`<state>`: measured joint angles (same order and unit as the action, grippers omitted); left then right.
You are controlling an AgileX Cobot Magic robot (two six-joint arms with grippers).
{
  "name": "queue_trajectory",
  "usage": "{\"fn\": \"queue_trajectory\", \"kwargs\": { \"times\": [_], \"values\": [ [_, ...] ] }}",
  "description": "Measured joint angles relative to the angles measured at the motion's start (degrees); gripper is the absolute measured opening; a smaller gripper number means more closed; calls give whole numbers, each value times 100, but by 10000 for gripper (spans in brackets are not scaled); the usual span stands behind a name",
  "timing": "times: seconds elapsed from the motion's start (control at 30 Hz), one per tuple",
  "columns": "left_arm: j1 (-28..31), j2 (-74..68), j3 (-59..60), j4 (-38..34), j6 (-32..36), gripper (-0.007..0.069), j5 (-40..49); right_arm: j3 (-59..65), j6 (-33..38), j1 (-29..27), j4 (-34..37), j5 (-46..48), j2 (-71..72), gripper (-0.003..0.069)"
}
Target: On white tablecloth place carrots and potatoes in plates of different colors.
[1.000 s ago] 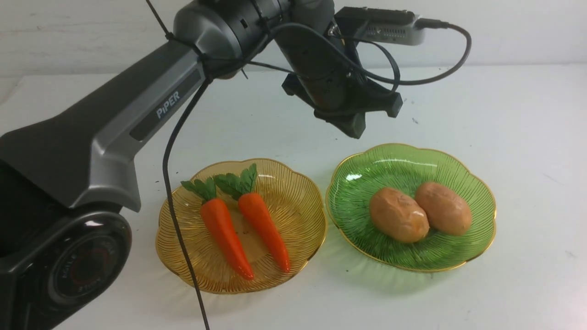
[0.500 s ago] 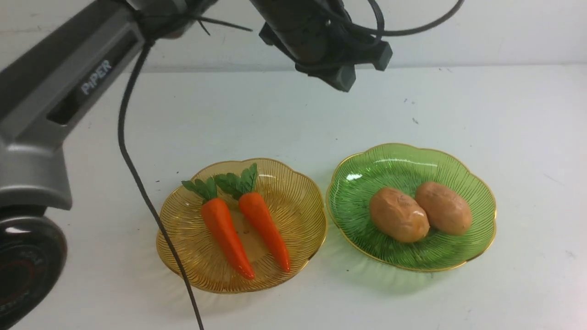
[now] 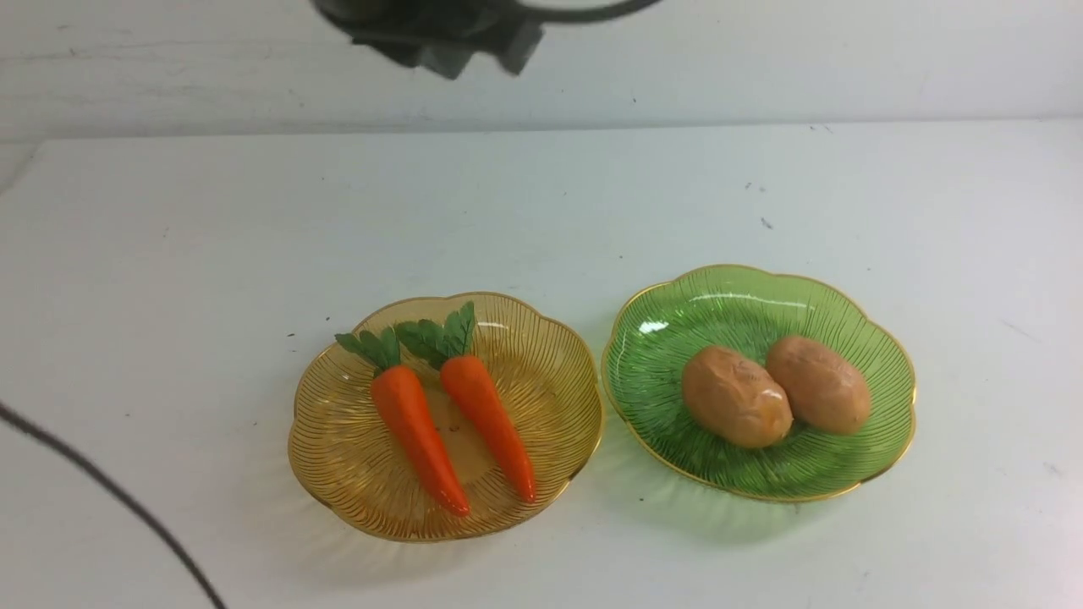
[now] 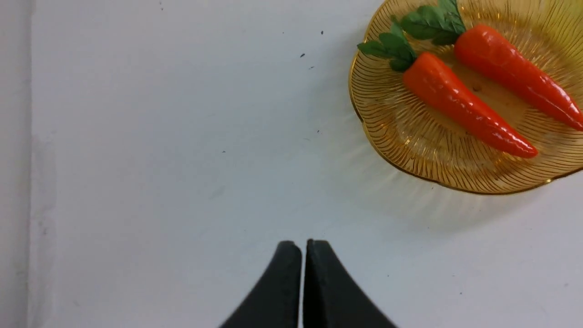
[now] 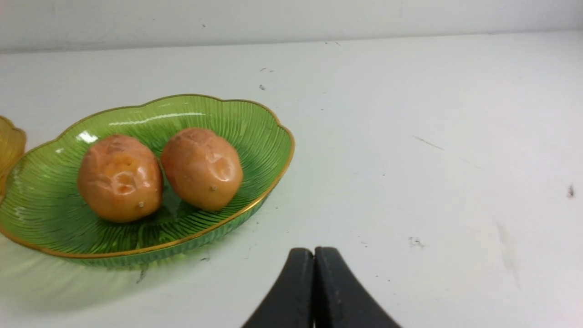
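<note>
The big left arm has lifted up and away since a moment ago; in the front view only a dark bit of it shows at the very top, and a black cable point(image 3: 101, 491) crosses the near corner.

The left gripper point(image 4: 304, 248) is pinched tight and holds nothing. It hangs over the bare white tablecloth point(image 4: 159, 159), off to the side of the yellow plate point(image 4: 387, 136). The right gripper point(image 5: 314, 255) is pinched tight too, with nothing in it, near the green plate point(image 5: 268, 132).

Both carrots point(image 3: 419, 436) lie side by side in the yellow plate, leafy tops pointing away from the robot. Both potatoes point(image 3: 736, 397) sit touching each other in the green plate. The two plates stand just beside each other.

I think the job is done. Nothing is left lying on the cloth to pick up.
</note>
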<state>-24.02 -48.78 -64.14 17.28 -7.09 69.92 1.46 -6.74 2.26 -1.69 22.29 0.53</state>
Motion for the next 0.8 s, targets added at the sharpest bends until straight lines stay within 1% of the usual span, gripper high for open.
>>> {"fn": "queue_trajectory", "kwargs": {
  "times": [0.07,0.2,0.3,0.37,0.4,0.43,0.6,0.7,0.8],
  "values": [
    [0,375,271,-8,-65,-3,-15,0,0,-95,0,0,0,-15],
    [0,1257,915,-190,-329,-3,-43,0,1,-109,0,0,0,-15],
    [0,1974,1613,-306,-488,-3,-424,0,1,-109,0,0,0,-15],
    [0,2485,2125,-306,-578,-3,-959,0,1,-109,0,0,0,-15],
    [0,2795,2456,-306,-737,-3,-1490,0,1,-109,0,0,0,-15],
    [0,3076,2822,-309,-962,-3,-2025,0,1,-109,0,0,0,-15],
    [0,3751,3763,-309,-2015,-3,-4164,0,1,-109,0,0,0,-15],
    [0,3812,4057,-285,-2167,-3,-4779,0,1,-109,0,0,0,-15],
    [0,3812,4133,-285,-2197,-3,-4789,0,1,-109,0,0,0,-15]
  ]
}}
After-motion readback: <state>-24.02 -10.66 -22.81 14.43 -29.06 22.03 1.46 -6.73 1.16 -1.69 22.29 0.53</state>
